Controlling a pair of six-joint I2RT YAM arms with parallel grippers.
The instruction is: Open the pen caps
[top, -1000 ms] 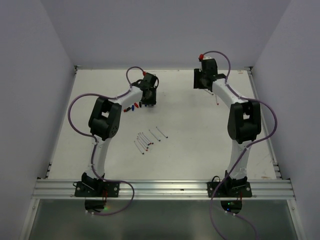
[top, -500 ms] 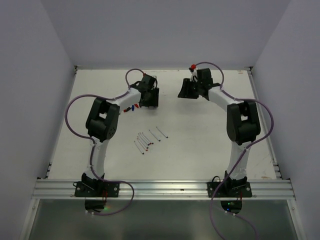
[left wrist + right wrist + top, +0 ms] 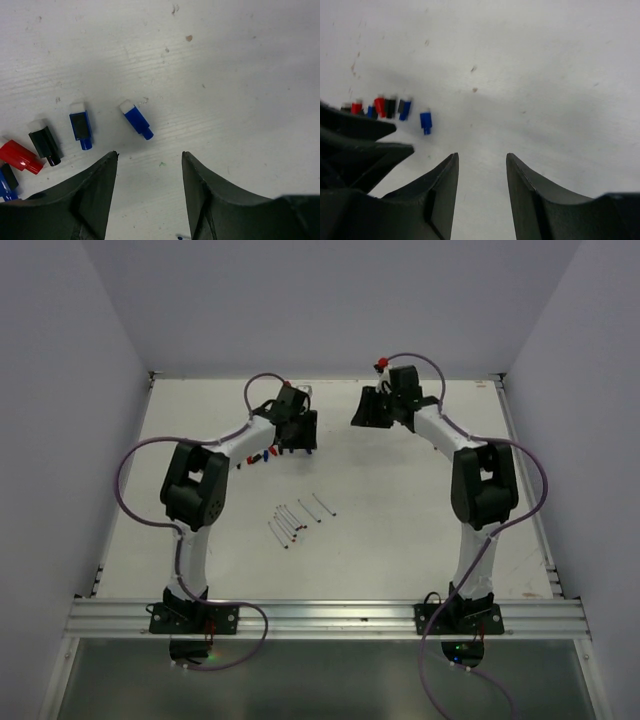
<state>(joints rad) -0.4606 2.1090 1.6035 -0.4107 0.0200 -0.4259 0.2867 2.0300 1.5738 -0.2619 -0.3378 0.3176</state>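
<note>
Several pen caps (image 3: 262, 454) lie in a loose row on the white table (image 3: 400, 500), just left of my left gripper (image 3: 298, 436). In the left wrist view, two blue caps (image 3: 136, 119) (image 3: 80, 125), a black cap (image 3: 45, 144) and a red cap (image 3: 20, 156) lie ahead of the left gripper (image 3: 150, 154), which is open and empty. My right gripper (image 3: 365, 410) hangs at the back centre, facing left. It is open (image 3: 482, 156) with only bare table between its fingers. The nearest blue cap (image 3: 425, 121) lies ahead and to its left. Several pens (image 3: 292, 522) lie mid-table.
The left gripper's dark fingers (image 3: 370, 135) reach into the right wrist view at the left edge. The table's back edge (image 3: 330, 378) runs close behind both grippers. Grey walls close in the sides. Purple cables loop off both arms.
The left gripper has opened and a blue cap now lies on the table in front of it. The right arm has swung left, towards the left gripper.
</note>
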